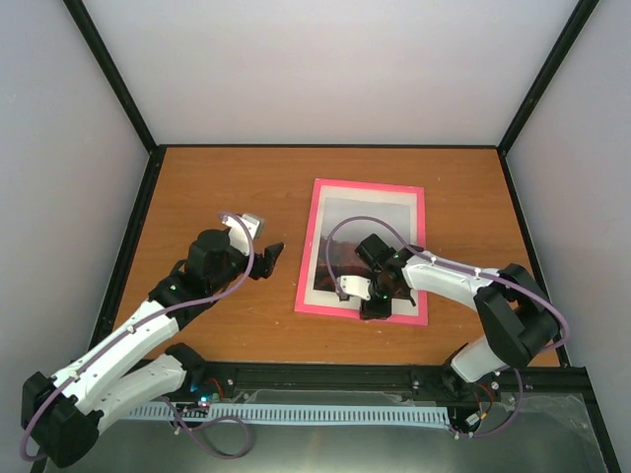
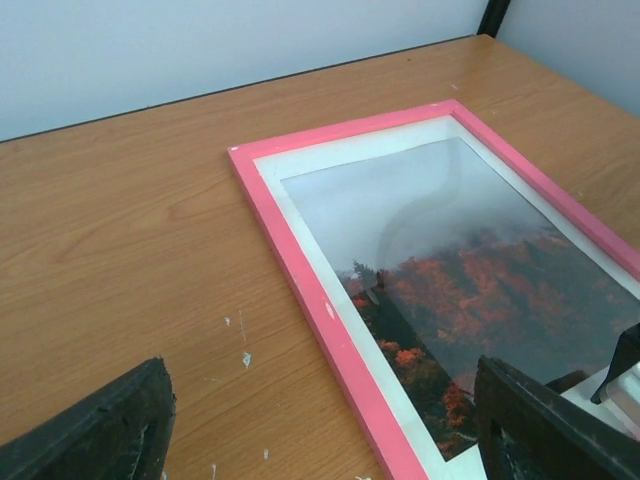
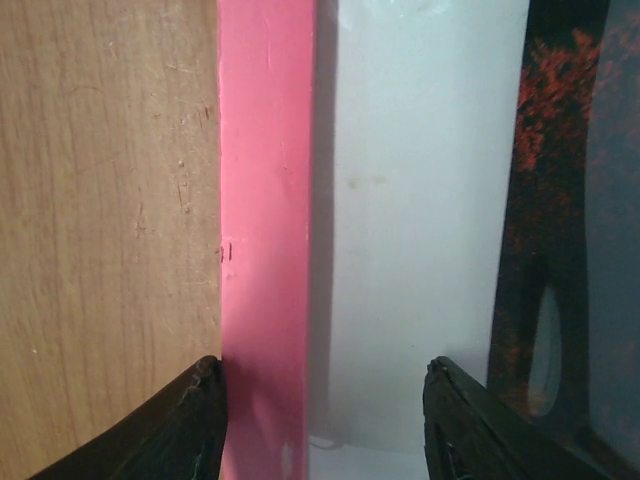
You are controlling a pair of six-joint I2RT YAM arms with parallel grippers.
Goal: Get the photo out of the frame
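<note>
The frame, with a thin pink border, lies flat and face up on the wooden table, right of centre. The photo sits inside it behind a white mat, with grey sky at the far end and red-orange trees nearer. My right gripper is open low over the frame's near edge. In the right wrist view its jaws straddle the pink border and the mat, with the photo to the right. My left gripper is open and empty, left of the frame. It looks at the border and photo.
The wooden table is enclosed by pale walls and black corner posts. A black rail runs along the near edge between the arm bases. Part of the right gripper shows at the lower right of the left wrist view.
</note>
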